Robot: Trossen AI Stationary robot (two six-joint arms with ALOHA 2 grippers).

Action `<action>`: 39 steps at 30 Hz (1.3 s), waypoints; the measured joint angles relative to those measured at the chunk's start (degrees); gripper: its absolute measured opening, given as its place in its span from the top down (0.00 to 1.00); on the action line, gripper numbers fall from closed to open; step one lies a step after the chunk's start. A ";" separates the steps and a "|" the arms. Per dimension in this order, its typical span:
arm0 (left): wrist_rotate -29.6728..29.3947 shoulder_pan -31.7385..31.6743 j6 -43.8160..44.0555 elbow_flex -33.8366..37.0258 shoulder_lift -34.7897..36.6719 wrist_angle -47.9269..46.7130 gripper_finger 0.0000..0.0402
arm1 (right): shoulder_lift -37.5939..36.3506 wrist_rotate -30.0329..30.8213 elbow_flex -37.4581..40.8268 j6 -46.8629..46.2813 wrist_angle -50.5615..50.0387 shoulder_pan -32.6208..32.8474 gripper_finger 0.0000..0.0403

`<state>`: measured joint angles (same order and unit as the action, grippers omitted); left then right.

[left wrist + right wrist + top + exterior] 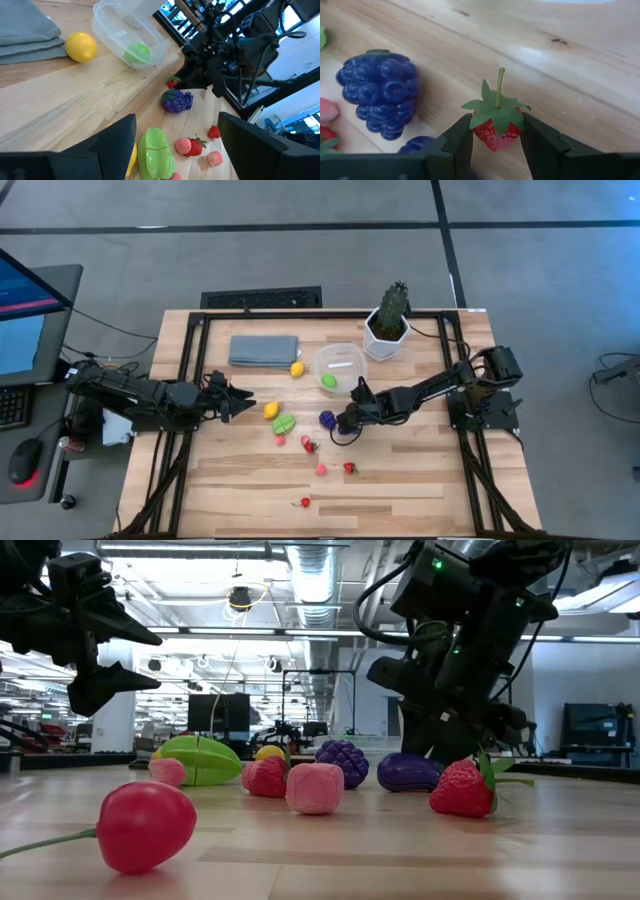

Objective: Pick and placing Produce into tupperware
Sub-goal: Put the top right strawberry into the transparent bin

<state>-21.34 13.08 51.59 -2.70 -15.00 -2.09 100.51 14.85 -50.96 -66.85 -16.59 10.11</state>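
From above, the whole wooden table shows. The right gripper is low near the middle of the table, just beside the purple grapes. The left gripper hangs farther left, near a yellow fruit and a green fruit. The clear tub sits between the grey cloth and the white pot with the cactus. One green piece lies inside the tub. A lemon lies just beside the tub, between it and the cloth.

From up there you cannot see what the right gripper holds. The right wrist view shows it well. A small red strawberry with green leaves and a stem sits right between the two dark fingers. Both fingers press on its sides, so it is pinched tight. The stem points away from the fingers. The grapes lie close by, not touching the fingers.

The left wrist view shows the left fingers spread wide with nothing between them. Past them lie the green fruit and the tub.

The low view shows other pieces in a row on the table: a pink-red fruit with a stalk, a pink piece and a strawberry.
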 joint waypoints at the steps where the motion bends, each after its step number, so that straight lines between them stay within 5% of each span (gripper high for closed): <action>1: 0.00 0.01 0.00 0.00 0.00 0.00 0.32 | 0.00 -0.04 0.00 0.00 0.19 0.02 0.57; 20: -0.02 0.01 0.39 0.02 0.02 0.14 0.32 | -12.81 2.92 0.00 9.88 2.60 -2.71 0.58; 39: -0.55 0.02 0.61 0.02 0.02 0.23 0.32 | -14.93 4.50 -0.02 22.30 2.11 -16.78 0.56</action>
<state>-21.89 13.10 52.21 -2.68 -14.98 -1.85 85.58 19.35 -50.98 -44.55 -14.48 -6.67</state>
